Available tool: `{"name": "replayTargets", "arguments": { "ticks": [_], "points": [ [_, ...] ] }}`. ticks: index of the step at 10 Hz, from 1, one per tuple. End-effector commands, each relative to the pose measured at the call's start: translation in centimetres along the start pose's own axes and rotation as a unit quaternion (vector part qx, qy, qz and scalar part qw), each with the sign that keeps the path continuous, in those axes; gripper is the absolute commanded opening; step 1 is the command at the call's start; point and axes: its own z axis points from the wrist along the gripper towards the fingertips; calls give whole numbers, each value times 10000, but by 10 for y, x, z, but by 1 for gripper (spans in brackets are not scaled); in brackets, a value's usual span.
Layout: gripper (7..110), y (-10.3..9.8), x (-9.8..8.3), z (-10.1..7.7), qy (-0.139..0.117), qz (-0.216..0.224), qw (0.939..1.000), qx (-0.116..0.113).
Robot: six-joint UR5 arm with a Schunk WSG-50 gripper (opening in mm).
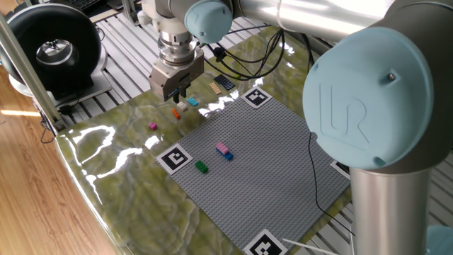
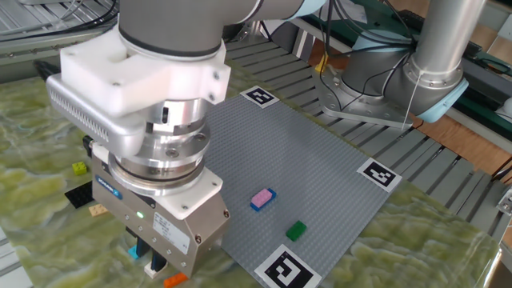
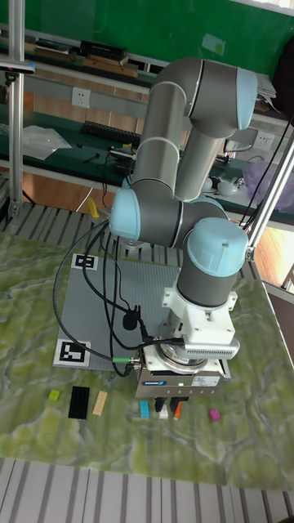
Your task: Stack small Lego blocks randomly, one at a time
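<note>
Green marbled table, grey baseplate

Honestly the gripper body covers most of what matters here. In the other fixed view its housing hides most of the whitish block, and only a sliver of the cyan block and the tip of the orange block stick out. Fingertips are too dark and small to tell how far apart they sit, or whether they touch anything. In the tall fixed view the arm blocks the middle of the grey baseplate, so the pink-on-blue stack and green block don't show.
</note>
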Motion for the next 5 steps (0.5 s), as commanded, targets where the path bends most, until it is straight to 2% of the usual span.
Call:
{"name": "replayTargets", "arguments": {
  "ticks": [1,5],
  "points": [
    [22,0,0,2,-15,48,10000,-35],
    [22,1,0,2,-2,87,9999,-52]
  ]
}}
